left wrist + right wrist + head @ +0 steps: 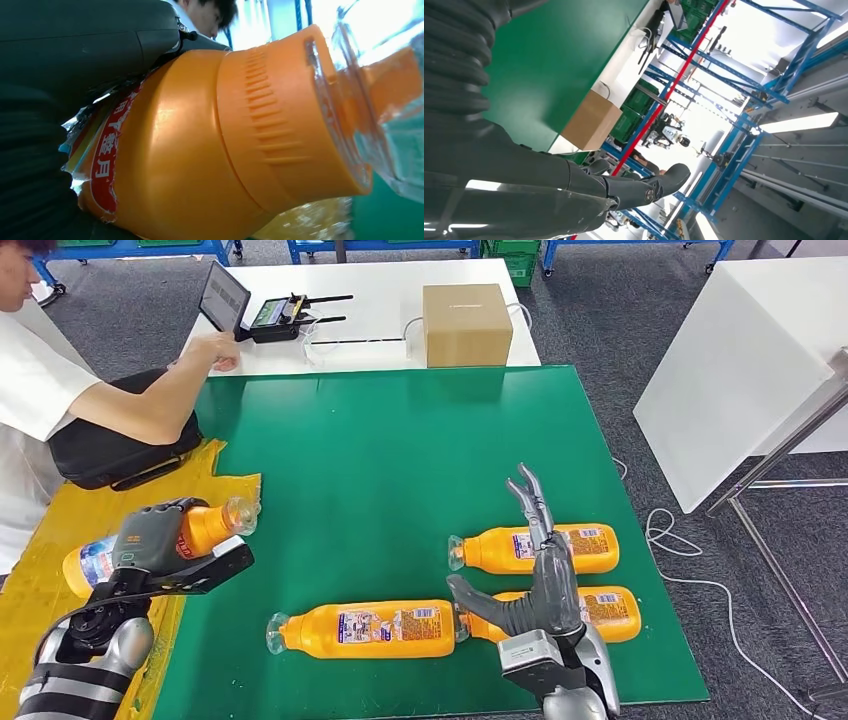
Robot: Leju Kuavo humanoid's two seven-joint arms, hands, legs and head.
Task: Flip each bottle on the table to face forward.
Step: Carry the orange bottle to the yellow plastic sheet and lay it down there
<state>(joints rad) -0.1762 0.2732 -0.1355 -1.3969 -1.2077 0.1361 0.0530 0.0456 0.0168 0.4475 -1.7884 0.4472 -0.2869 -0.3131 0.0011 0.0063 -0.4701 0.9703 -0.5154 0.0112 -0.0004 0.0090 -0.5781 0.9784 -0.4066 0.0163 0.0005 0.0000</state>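
My left hand [150, 537] grips an orange bottle [205, 527] above the yellow cloth at the table's left edge, its clear cap pointing right. Up close, the left wrist view has that held bottle [200, 150] across it, with a torn red label. Three more orange bottles lie on the green mat [400, 440]: one at front centre [370, 629], one further back on the right [560, 548], one at front right [610, 610] partly behind my right hand [535, 585]. That hand hovers open above them, fingers spread; its fingers [624, 190] show in the right wrist view.
A person [60, 390] sits at the far left, one hand on the white table by a tablet [224, 298] and controller [280, 315]. A cardboard box [467, 324] stands behind the mat. A black bag [110, 455] lies at left, a white table [740, 360] at right.
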